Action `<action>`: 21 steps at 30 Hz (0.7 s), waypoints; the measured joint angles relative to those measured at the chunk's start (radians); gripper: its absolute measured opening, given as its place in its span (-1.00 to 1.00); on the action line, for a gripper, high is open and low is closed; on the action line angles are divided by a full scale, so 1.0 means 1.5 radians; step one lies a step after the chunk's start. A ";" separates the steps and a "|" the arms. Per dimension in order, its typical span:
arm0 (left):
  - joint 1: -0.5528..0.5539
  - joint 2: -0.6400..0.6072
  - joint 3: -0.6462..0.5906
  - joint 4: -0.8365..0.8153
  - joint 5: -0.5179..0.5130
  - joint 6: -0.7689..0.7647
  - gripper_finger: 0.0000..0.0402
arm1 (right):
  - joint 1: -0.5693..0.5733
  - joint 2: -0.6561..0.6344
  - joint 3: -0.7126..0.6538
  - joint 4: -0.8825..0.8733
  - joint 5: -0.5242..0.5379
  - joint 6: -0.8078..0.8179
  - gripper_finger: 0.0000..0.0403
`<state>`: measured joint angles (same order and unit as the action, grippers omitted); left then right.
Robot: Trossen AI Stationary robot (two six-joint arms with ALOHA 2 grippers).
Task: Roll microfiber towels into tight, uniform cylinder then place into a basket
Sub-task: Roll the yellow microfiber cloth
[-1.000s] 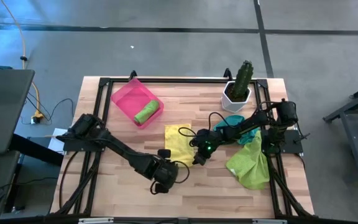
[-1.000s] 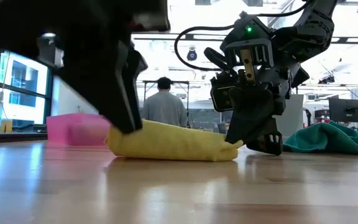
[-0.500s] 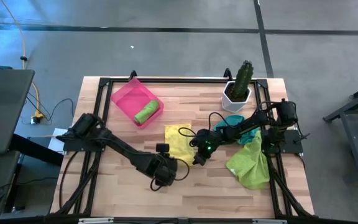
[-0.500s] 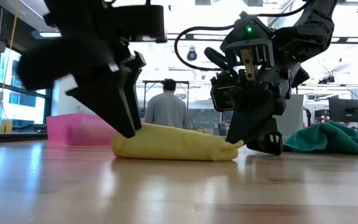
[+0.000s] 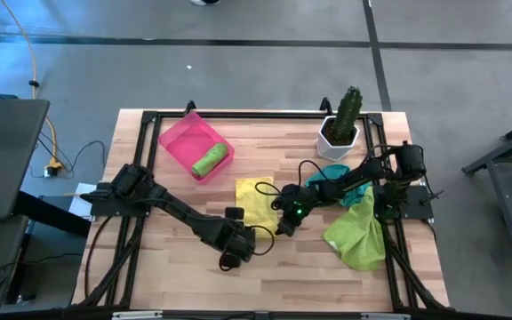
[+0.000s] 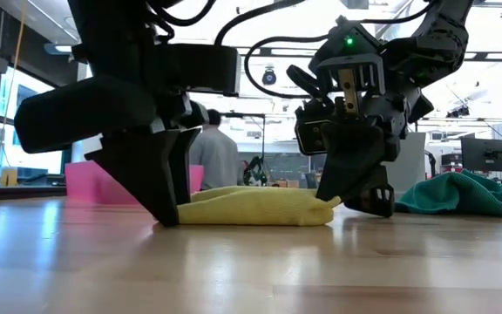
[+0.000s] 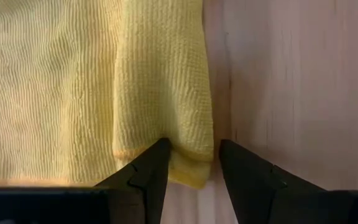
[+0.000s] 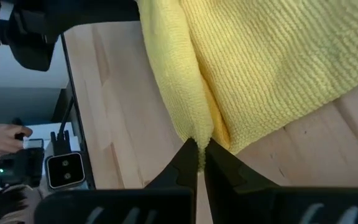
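table (image 5: 185,267): wooden top in a black frame; bare board lies open on the near side of the work.
basket (image 5: 181,135): pink, far left, holding one rolled lime green towel (image 5: 210,161).
large green towel (image 5: 358,236) and teal towel (image 5: 334,172): heaped at the right edge, waiting.
yellow towel (image 5: 254,204): mid-table; its near edge lies lower and flatter than a second ago, the roll barely begun.
left gripper (image 7: 191,163): has swung round and dropped to the wood, fingers spread astride the folded near corner.
right gripper (image 8: 201,163): unmoved, fingers pressed together, pinching the opposite corner.
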<state>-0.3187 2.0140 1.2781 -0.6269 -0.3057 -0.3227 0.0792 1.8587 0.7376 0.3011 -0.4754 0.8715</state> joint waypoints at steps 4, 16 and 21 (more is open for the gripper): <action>0.001 0.001 -0.001 -0.001 -0.001 -0.046 -0.31 | 0.000 0.001 0.000 0.011 0.002 -0.047 -0.97; 0.008 0.003 -0.002 0.004 0.090 -0.180 -0.52 | 0.001 -0.094 -0.002 0.002 0.005 -0.389 -0.27; 0.009 0.003 -0.002 0.011 0.116 -0.192 -0.59 | 0.070 -0.117 -0.001 0.007 0.110 -0.626 -0.24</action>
<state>-0.3047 2.0186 1.2758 -0.6106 -0.1323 -0.6102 0.1838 1.6832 0.7353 0.3120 -0.3107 -0.0671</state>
